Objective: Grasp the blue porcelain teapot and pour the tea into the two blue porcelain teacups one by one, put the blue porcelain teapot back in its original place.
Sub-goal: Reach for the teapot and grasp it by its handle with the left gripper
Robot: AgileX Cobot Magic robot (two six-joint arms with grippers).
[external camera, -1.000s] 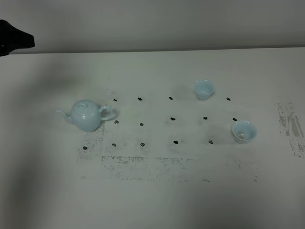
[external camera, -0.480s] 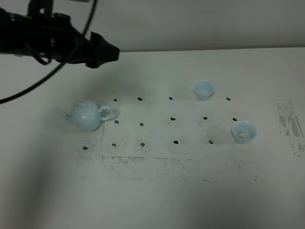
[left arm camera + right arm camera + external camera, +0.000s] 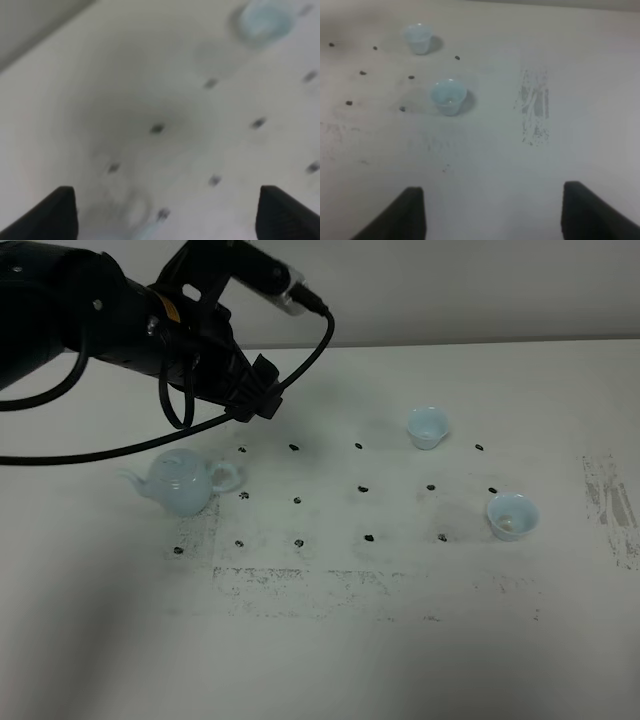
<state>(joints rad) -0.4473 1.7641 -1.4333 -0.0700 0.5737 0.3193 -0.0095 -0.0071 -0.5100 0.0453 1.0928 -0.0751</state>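
Pale tabletop (image 3: 400,640) beneath left pincer (image 3: 170,212), jaws wide apart, empty, touching nothing.

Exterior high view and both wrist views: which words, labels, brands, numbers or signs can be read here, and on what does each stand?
None can be read.
Small yellow patch on the left arm: too small to read, perhaps a label.
Blue porcelain teapot, far teacup, near teacup: plain glaze, no marking seen.
Black dots on the table: plain marks, no characters.
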